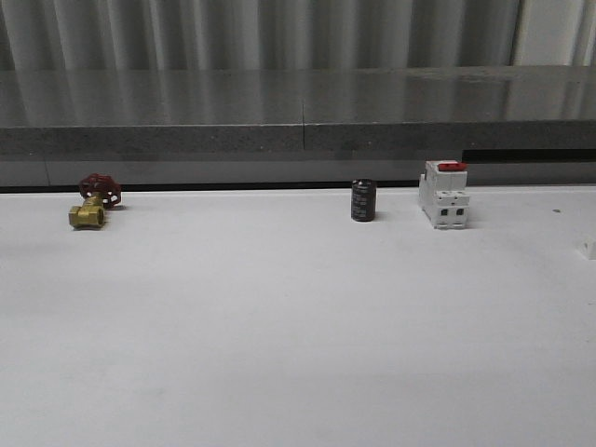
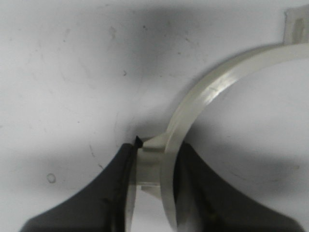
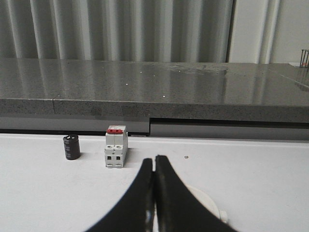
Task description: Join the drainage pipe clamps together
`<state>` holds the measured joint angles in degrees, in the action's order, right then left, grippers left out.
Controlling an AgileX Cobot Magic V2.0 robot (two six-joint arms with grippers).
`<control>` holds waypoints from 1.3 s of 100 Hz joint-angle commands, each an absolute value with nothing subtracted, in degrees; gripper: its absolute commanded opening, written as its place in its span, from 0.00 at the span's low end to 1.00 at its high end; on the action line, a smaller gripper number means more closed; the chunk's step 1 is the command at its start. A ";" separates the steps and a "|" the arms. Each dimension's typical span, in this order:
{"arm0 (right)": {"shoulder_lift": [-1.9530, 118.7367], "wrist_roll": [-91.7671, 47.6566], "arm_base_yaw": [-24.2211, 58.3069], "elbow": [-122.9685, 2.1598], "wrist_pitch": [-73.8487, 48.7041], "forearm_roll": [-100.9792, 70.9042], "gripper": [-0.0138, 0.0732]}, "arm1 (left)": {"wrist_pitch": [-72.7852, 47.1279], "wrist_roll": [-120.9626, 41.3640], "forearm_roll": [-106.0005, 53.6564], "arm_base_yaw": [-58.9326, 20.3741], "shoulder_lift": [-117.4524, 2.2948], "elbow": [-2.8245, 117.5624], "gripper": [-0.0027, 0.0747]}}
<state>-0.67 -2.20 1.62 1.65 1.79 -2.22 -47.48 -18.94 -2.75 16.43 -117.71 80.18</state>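
In the left wrist view, one drainage pipe clamp (image 2: pixel 212 92), a white curved band, lies over the white table. Its flat end tab (image 2: pixel 295 26) is at the far end of the arc. My left gripper (image 2: pixel 154 147) is shut on this band at a small outer lug, with one black finger on each side. Seen from the right wrist, my right gripper (image 3: pixel 154 159) is shut, its fingertips together with nothing between them. A second white clamp (image 3: pixel 205 200) lies on the table just behind and beside those fingers, partly hidden by them.
At the table's back stand a brass valve with a red handle (image 1: pixel 93 202), a black cylinder (image 1: pixel 363 200) and a white breaker with a red top (image 1: pixel 443 193). A grey ledge (image 1: pixel 298 112) runs behind them. A small white piece (image 1: pixel 589 248) shows at the right edge.
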 commanded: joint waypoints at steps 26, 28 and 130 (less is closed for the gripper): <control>-1.48 -2.46 1.58 0.52 6.61 -1.58 0.09 | -54.01 -16.23 -13.62 12.79 -105.53 80.87 0.07; -1.48 -2.46 1.58 0.52 6.61 -1.58 0.09 | -54.01 -15.45 -13.62 11.99 -104.49 80.49 0.07; -1.48 -2.46 1.58 0.52 6.61 -1.58 0.09 | -40.64 26.75 2.23 -28.60 -108.79 75.98 0.08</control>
<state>-0.67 -2.20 1.62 1.65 1.79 -2.22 -42.29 24.73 0.94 -28.02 -111.63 74.20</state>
